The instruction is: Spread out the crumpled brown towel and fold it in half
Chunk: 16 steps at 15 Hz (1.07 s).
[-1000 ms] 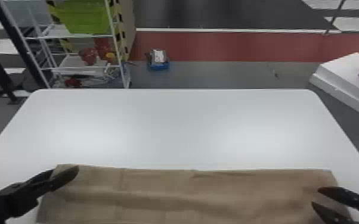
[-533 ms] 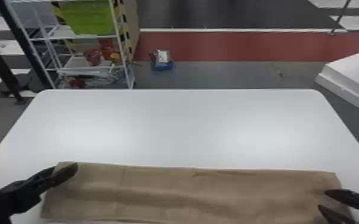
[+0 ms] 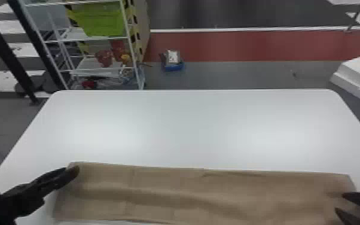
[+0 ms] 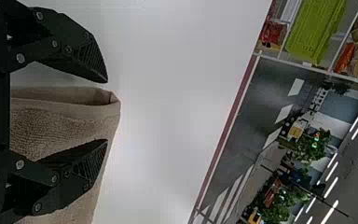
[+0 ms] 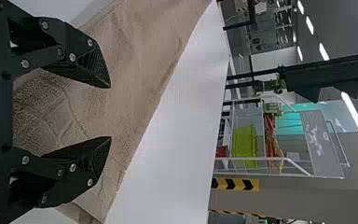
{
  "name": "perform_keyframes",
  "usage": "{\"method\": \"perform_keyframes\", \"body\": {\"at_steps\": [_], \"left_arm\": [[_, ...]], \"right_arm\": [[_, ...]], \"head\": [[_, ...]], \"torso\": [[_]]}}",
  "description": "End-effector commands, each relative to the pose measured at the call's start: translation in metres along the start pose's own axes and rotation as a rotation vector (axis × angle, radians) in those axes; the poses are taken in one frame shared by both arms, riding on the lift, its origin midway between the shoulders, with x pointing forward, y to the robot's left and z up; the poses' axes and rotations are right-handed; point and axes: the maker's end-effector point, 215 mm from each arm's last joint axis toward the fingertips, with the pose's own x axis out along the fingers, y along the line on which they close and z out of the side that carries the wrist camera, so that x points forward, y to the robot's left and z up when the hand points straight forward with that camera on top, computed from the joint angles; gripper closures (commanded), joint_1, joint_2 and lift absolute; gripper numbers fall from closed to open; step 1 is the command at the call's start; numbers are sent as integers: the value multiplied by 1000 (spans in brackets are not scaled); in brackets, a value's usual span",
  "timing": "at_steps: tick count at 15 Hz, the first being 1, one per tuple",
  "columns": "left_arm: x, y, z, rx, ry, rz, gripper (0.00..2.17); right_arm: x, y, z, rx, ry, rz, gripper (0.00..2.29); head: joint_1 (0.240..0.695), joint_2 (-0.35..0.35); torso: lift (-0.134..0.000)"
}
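Left wrist view: towel (image 4: 51, 123), layers apart

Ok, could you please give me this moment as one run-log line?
towel: long strip, slightly rumpled, on table | left gripper: open, at towel's left end | right gripper: open, at its right end

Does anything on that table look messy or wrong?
Nothing looks spilled or damaged. Only the brown towel is a little untidy: a long ripple runs across it, so it isn't quite flat on the white table.
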Motion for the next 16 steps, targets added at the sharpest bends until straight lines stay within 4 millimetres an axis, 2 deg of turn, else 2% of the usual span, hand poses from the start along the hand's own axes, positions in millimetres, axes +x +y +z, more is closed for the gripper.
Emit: {"method": "perform_keyframes", "body": {"at_steps": [1,6,9,12,16], "left_arm": [[-2,3,0,-2,-2,11,518],[-8,21,6,39,-23,71,515],[-33,22,14,43,-52,75,491],[-59,8,12,41,-46,54,491],[-75,-3,-17,12,42,56,495]], "right_arm": [[0,0,0,1,-1,-1,583],[-3,-1,5,-16,-15,-7,583],[-6,-2,12,-22,-30,-12,583],[-14,-3,24,-29,-58,-24,583],[-15,-4,26,-28,-56,-23,583]], "head": [[695,77],[695,95],[695,116],[695,124],[695,107]], "torso": [[-124],[-124],[-124],[-124],[-124]]}}
